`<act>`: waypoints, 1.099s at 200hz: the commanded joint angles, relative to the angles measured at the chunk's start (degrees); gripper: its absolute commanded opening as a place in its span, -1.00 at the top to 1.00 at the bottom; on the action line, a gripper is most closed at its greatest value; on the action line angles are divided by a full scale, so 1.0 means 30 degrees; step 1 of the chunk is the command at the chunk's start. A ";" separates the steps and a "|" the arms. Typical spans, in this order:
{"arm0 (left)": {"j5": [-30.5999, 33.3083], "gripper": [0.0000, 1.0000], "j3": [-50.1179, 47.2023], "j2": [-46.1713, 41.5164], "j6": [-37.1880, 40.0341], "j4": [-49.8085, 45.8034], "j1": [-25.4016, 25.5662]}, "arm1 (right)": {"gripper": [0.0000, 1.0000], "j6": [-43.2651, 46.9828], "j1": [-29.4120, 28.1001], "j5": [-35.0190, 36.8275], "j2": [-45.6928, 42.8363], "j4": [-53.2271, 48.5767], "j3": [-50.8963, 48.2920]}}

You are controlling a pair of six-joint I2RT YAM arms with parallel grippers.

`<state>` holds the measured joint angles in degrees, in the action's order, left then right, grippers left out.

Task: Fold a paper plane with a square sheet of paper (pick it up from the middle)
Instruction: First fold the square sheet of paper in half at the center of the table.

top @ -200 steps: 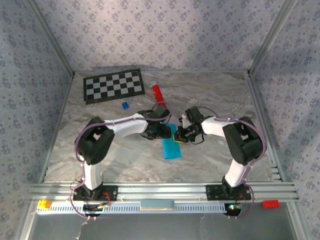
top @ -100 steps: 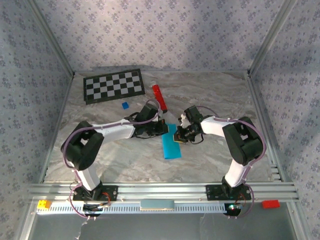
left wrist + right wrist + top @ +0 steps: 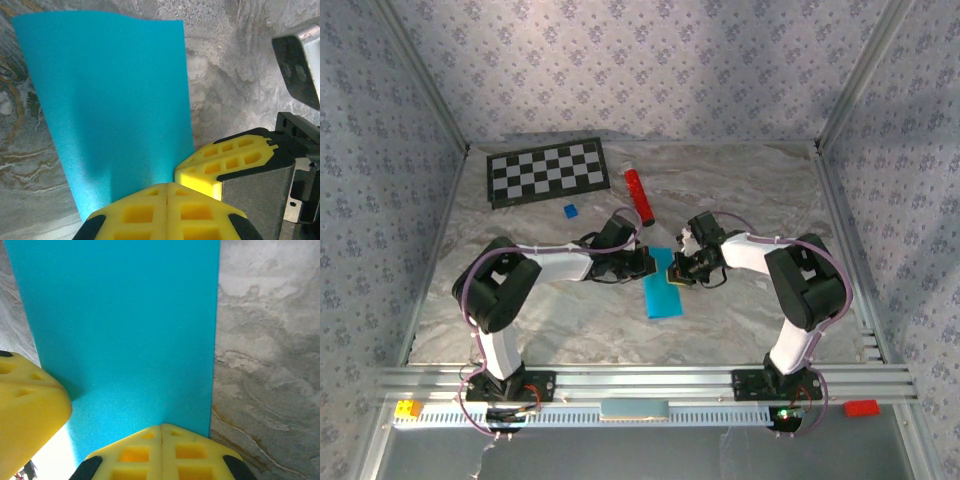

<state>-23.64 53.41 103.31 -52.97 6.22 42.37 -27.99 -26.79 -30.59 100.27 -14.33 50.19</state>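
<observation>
The square sheet of paper (image 3: 663,297) looks only halved. Left pincer (image 3: 650,263) and right pincer (image 3: 678,272) are at its middle part.

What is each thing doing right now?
Paper: folded into a narrow strip, lying down.
Left gripper: shut, tips at the paper's middle part.
Right gripper: shut, tips at the same part.
Red cylinder: lying on its side.
Blue block: untouched.
Checkerboard: lying flat.
</observation>
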 commanded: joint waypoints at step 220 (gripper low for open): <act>-0.1708 0.94 -0.1602 -0.0223 -0.0951 -0.0098 0.0311 | 1.00 0.0189 -0.0095 0.4103 0.1008 -0.2457 -0.0939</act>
<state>-27.64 50.52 101.47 -55.20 6.42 42.85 -28.01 -27.27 -29.15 100.16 -15.00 50.46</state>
